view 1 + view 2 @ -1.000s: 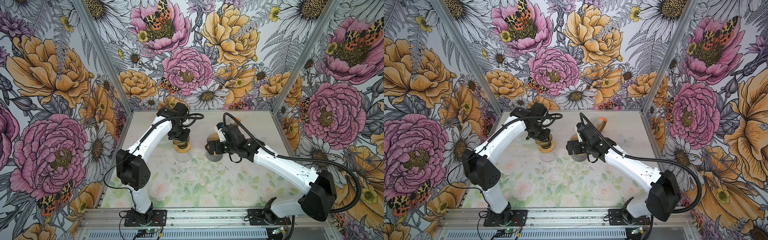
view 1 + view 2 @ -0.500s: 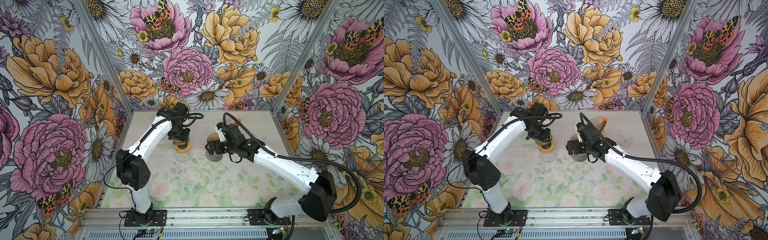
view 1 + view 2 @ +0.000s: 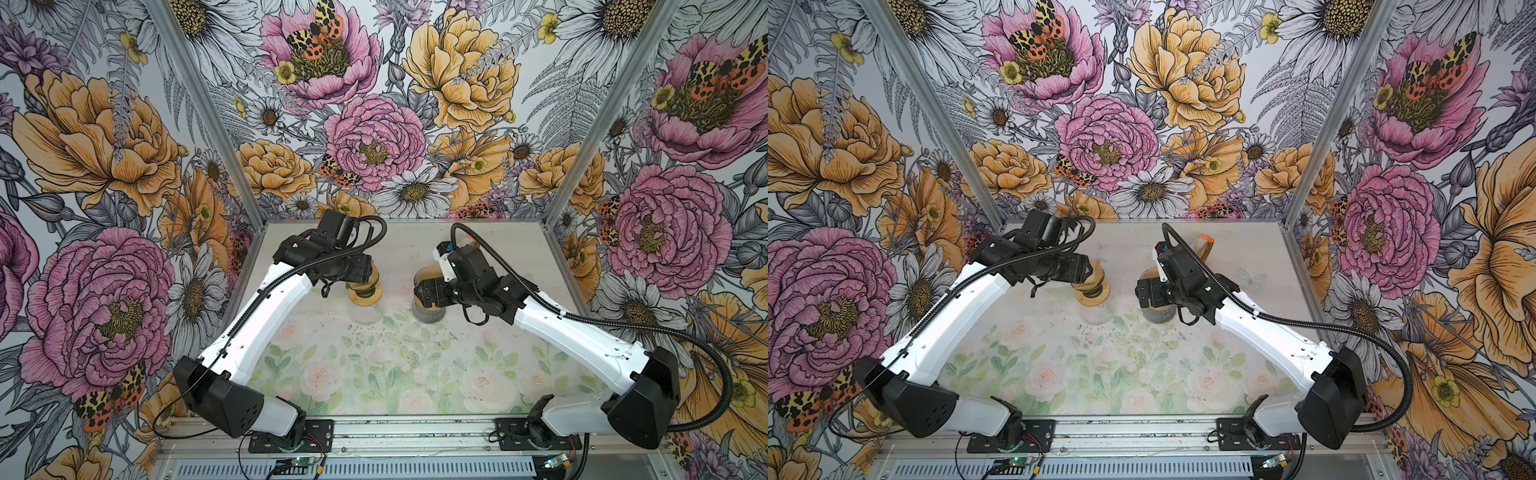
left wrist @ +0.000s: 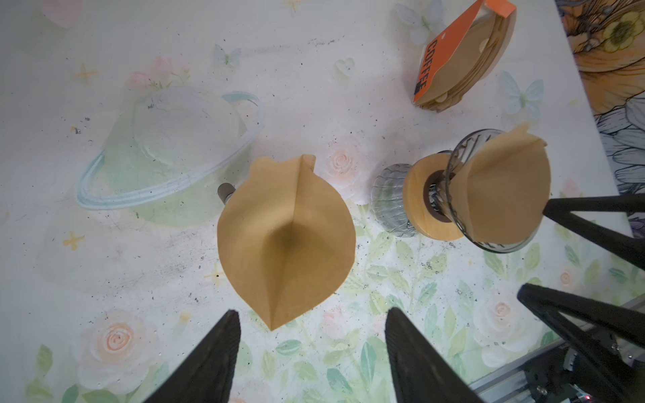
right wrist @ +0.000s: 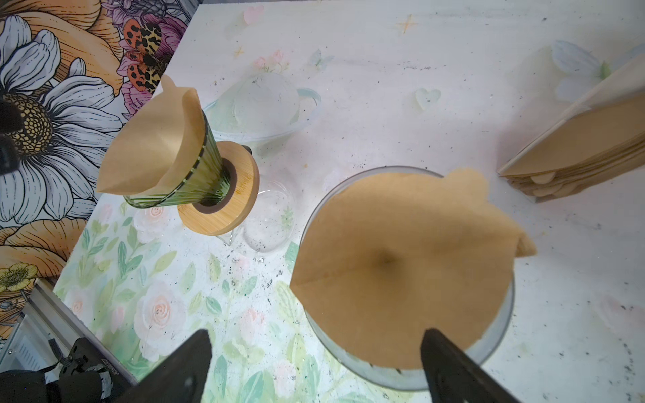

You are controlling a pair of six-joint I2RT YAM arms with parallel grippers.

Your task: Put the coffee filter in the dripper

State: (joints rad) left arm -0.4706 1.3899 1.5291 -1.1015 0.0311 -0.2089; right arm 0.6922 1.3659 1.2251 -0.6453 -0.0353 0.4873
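Two drippers each hold a brown paper cone. The coffee filter sits opened in the left dripper, poking above the rim, and the left gripper hangs over it with fingers spread, not touching. The right gripper is also spread wide, above the second filter in the right dripper, and the filter pack stands farther back.
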